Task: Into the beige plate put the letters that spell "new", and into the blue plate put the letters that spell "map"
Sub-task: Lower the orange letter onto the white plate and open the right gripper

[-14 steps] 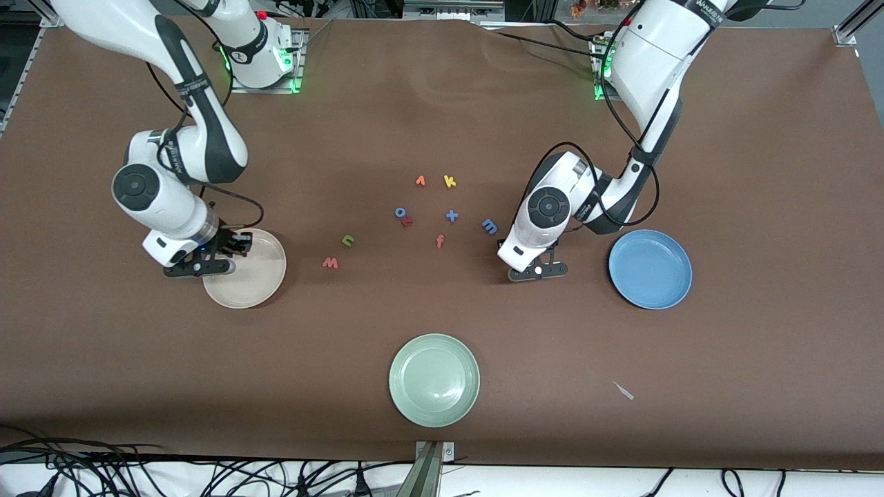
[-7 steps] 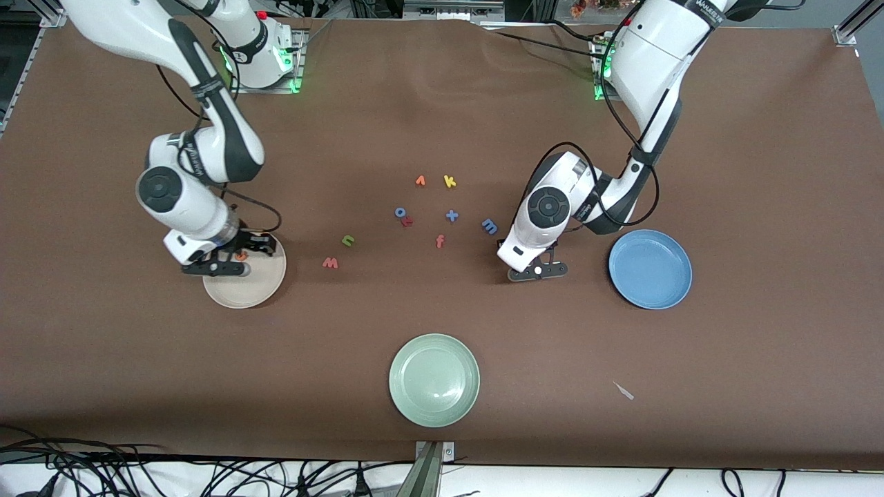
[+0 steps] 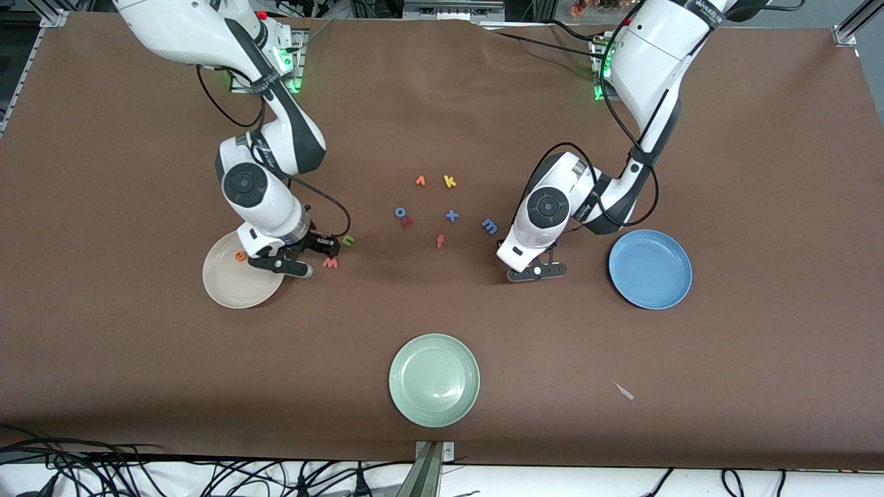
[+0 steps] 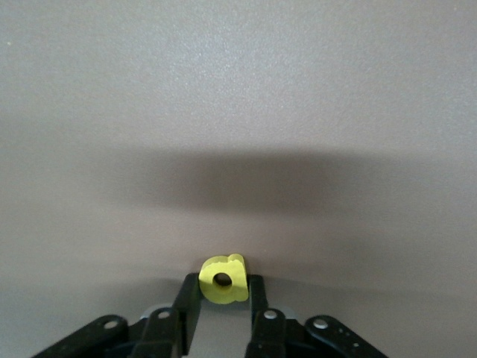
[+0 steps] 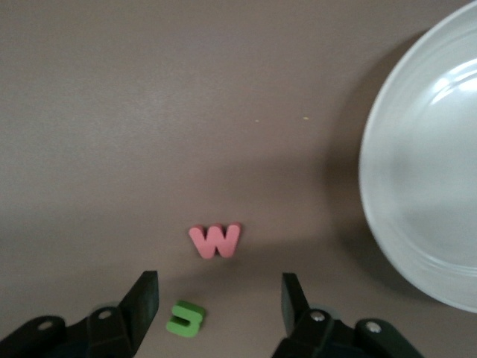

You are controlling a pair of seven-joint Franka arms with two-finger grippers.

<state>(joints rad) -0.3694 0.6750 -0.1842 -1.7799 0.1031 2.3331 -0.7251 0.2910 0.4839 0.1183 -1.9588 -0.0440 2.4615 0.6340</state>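
The orange "e" (image 3: 240, 256) lies in the beige plate (image 3: 235, 288). My right gripper (image 3: 330, 248) hangs open low over the table beside that plate, and the right wrist view shows the green "n" (image 5: 186, 318) between its fingers and the pinkish "w" (image 5: 215, 241) just ahead. In the front view the "n" (image 3: 349, 240) and the "w" (image 3: 331, 262) lie close together. My left gripper (image 4: 223, 285) is down at the table, shut on the yellow "a" (image 4: 223, 280). The blue "m" (image 3: 489, 226) lies beside that hand. The blue plate (image 3: 649, 269) holds nothing.
Mid-table lie an orange "v" (image 3: 420, 181), a yellow "k" (image 3: 449, 181), a blue "o" (image 3: 400, 212), a red letter (image 3: 407, 221), a blue cross (image 3: 452, 215) and a red "f" (image 3: 439, 241). A pale green plate (image 3: 434, 379) sits nearer the camera.
My right gripper opened, left the orange "e" in the beige plate and swung over to the "n" and "w". My left gripper closed on the yellow "a" without shifting.
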